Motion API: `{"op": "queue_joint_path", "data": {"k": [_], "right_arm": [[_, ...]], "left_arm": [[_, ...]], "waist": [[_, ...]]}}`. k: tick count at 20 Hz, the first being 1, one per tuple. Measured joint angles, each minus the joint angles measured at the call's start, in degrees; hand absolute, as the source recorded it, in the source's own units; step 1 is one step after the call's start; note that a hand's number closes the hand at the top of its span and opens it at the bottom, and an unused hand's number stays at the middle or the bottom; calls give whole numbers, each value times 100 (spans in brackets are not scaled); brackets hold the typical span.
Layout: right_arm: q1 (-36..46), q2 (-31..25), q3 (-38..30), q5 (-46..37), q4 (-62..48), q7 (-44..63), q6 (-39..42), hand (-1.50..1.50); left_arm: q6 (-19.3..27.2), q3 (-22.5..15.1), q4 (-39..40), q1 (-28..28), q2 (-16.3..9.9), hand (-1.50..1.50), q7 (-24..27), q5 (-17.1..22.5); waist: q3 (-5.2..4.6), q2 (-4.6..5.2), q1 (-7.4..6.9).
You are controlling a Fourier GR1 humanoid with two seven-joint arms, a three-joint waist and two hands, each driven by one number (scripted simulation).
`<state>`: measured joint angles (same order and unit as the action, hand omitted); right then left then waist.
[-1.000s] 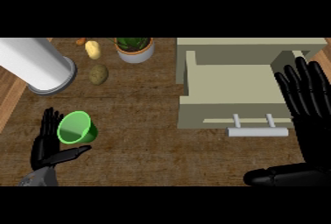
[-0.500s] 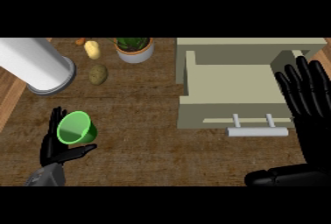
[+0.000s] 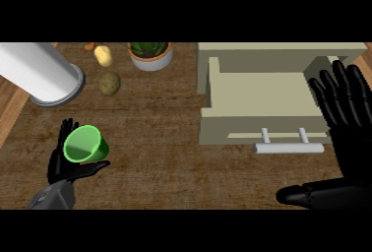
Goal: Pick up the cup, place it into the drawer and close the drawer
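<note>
left robot hand [image 3: 69, 165] open beside green cup [image 3: 85, 144], low left over table [image 3: 167, 162] | right robot hand [image 3: 347, 110] open, resting by drawer [image 3: 254, 101] | step: reaching for cup to grasp it | next: across to open drawer, release inside, then push handle [image 3: 288, 147]

I have a single head view, looking steeply down onto the table [image 3: 167, 162] from close above. My forearms come in from the lower edge, the left hand [image 3: 69, 165] at the left and the right hand [image 3: 349, 113] at the right, unmirrored.
</note>
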<state>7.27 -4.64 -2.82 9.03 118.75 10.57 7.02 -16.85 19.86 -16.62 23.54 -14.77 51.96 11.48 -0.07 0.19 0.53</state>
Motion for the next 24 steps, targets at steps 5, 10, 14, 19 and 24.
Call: {"op": "queue_joint_path", "data": {"k": [5, 10, 14, 19, 24], "right_arm": [[-163, 5, 53, 2, 140, 16, 40, -150], [-128, -8, 0, -5, -11, -97, 66, -150], [-108, -29, -48, 25, 18, -53, 53, -150], [-106, -24, -16, -60, 70, 9, -1, -150], [-118, -58, -58, -2, 84, 6, 48, -150]], "left_arm": [[-341, -15, 45, 61, 2, 150, -57, 66], [-427, -38, 8, 142, 21, 150, 49, 68], [-211, -72, -114, 131, 111, 150, 272, 15], [9, -82, -358, 88, 164, 150, 451, 9], [261, -220, -663, -101, 524, 150, 635, -63]], "waist": [[-4, 4, 20], [-5, 11, 29], [-4, 6, 22], [0, -4, 0], [3, -12, -22]]}}
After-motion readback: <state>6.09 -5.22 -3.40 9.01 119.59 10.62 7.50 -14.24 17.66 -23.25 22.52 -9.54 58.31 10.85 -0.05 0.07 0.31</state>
